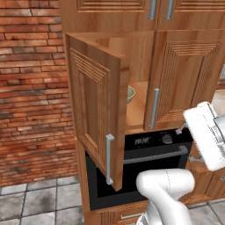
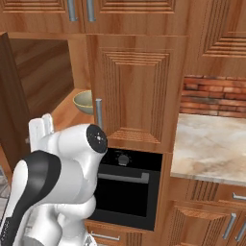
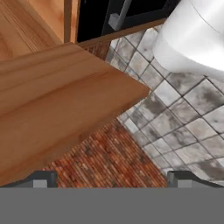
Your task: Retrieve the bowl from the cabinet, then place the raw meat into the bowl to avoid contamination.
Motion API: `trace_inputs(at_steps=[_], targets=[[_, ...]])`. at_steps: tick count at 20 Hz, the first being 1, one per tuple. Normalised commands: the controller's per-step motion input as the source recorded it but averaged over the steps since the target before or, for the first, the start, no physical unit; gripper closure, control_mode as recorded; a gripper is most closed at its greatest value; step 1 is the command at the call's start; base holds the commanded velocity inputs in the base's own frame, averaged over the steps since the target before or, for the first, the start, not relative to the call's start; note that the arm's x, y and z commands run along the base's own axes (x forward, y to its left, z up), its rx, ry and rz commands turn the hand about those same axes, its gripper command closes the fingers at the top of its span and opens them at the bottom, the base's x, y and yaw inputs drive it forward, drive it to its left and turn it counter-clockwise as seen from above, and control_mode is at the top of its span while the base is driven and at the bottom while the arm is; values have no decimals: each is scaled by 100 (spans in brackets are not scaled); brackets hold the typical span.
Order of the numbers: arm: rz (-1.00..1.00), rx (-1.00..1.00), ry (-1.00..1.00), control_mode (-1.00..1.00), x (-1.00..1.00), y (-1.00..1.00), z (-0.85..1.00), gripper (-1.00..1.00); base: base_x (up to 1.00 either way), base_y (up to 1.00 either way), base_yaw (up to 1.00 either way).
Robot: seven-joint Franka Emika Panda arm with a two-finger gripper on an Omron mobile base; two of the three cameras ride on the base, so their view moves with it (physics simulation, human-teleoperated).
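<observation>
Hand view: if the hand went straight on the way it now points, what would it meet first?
Probably the open cabinet door: its wooden edge lies straight ahead of the open hand, in front of the tiled floor and brick wall. Depth is hard to judge.

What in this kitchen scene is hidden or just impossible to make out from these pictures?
- Bowl: left base view, mostly hidden by the open cabinet door; right base view, cut by the shut door.
- Bowl's contents: cannot tell in either base view.
- Oven: lower right covered by the robot's arm in the left base view; its dial markings are too small.
- Gripper: hand view, fingertips set wide apart, nothing between them.
</observation>
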Motion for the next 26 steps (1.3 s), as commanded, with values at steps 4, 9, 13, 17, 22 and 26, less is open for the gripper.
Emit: trace_inputs(at_steps=[4, 9, 13, 17, 22, 26], targets=[[0, 4, 9, -100, 57, 18, 0, -100, 0, 0, 0], [2, 0, 12, -100, 49, 28, 0, -100, 0, 0, 0], [4, 0, 13, -100, 47, 36, 0, -100, 0, 0, 0], [4, 0, 15, -100, 53, 40, 0, -100, 0, 0, 0], [5, 0, 12, -100, 43, 51, -13, -100, 0, 0, 0], [1, 0, 2, -100, 32, 55, -32, -100, 0, 0, 0]])
